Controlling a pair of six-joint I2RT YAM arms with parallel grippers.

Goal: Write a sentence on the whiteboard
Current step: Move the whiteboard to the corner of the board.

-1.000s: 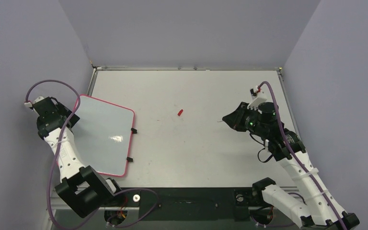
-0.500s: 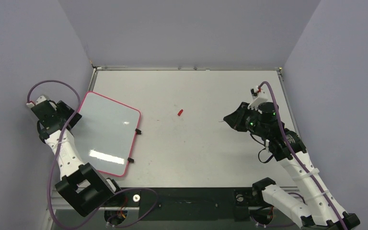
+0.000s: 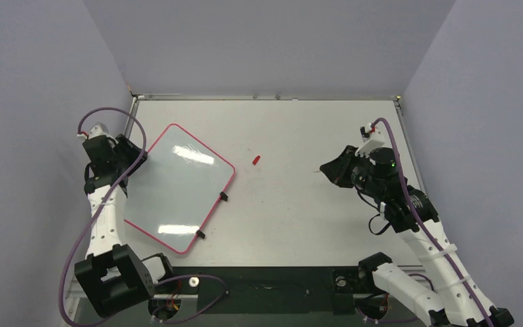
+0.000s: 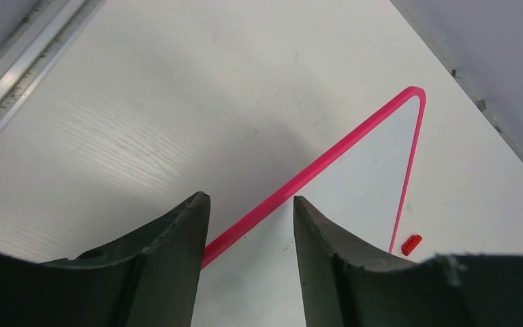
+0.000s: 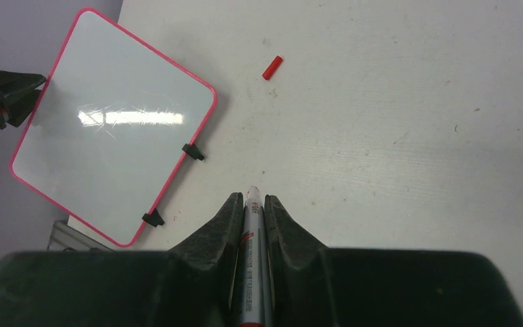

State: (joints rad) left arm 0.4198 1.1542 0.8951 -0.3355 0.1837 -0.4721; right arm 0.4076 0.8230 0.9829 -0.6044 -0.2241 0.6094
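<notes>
The whiteboard (image 3: 177, 197) is white with a pink rim, turned like a diamond and raised off the table at the left. No red sentence shows on it; its face looks blank apart from glare. My left gripper (image 3: 133, 158) holds its upper left edge. In the left wrist view my fingers (image 4: 248, 197) straddle the pink rim of the board (image 4: 374, 170). My right gripper (image 3: 323, 170) hovers at the right, shut on a grey marker (image 5: 252, 238) whose tip points left. The board also shows in the right wrist view (image 5: 109, 157).
A small red marker cap (image 3: 255, 160) lies on the table between the board and my right gripper; it also shows in the right wrist view (image 5: 272, 67). Two black clips (image 3: 223, 197) sit on the board's right rim. Purple walls close in on three sides.
My left gripper has swung up and to the right, carrying the whiteboard with it; the board has turned clockwise and moved toward the table's middle. My right gripper has barely moved.
</notes>
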